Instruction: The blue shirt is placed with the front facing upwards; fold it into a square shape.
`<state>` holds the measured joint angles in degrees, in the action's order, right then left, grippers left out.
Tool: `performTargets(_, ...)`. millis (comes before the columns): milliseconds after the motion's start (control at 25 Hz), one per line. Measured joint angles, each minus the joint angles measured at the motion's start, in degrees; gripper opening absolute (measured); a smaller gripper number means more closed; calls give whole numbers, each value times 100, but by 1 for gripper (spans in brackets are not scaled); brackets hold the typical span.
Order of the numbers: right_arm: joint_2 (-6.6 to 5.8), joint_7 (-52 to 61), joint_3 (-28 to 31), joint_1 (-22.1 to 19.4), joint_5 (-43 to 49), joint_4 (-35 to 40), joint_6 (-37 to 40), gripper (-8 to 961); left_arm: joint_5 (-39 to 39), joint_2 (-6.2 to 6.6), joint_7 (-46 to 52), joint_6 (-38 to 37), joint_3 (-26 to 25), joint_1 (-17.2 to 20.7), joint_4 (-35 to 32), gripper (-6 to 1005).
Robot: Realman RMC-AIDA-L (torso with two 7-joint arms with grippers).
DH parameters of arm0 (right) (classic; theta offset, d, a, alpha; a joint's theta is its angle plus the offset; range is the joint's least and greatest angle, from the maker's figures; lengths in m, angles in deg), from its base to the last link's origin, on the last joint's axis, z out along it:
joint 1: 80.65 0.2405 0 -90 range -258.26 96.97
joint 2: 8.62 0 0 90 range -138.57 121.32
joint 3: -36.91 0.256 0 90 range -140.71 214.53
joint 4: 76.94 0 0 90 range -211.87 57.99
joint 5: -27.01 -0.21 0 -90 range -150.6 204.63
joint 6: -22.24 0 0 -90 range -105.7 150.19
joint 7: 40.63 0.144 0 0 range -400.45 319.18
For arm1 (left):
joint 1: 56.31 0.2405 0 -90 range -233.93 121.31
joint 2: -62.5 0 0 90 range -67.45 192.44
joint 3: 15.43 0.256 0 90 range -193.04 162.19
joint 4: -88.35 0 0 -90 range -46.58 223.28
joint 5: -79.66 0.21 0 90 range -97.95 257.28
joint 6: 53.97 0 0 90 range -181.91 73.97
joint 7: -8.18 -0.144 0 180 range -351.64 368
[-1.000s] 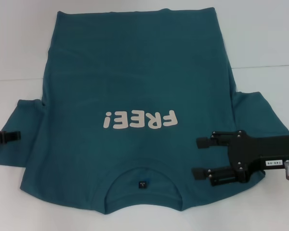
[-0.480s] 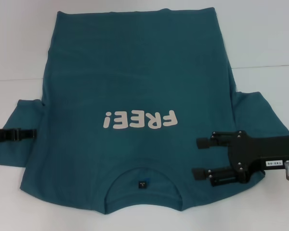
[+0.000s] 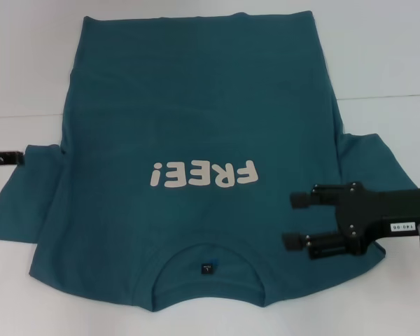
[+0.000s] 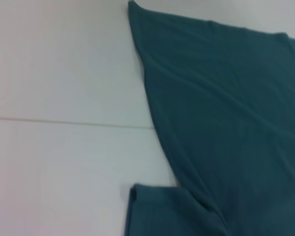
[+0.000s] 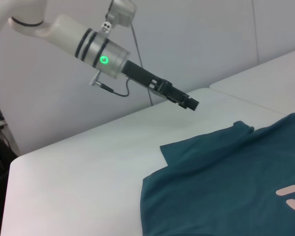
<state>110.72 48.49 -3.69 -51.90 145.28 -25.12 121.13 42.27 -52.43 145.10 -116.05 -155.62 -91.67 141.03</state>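
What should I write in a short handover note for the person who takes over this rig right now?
Left gripper: above the table by the left sleeve, holding nothing.
Right gripper: open, over the shirt's right shoulder area near the collar, holding nothing.
Blue shirt: lies flat on the table, front up, collar toward the robot, both sleeves spread out.
Done: no fold is visible.
Left: fold the sleeves and sides inward, then fold the length into a square.
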Motion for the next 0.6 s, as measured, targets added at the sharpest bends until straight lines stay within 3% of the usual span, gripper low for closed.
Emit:
performTargets(120,-9,133,20,8,-30,24,-25,905,19,290,131,-143,-67,-191,-367,792)
performTargets(320,-3,190,34,-5,-16,110,-234,905,-8,891,269,38,-145,-624,-1621,792)
performTargets(400,18,337,26,-9,-38,153,-250,905,5,970,234,207,-142,-653,-1814,792)
performTargets(600,15,493,90,-43,-59,128,-341,905,47,980,80,246,-6,-652,-1934,792)
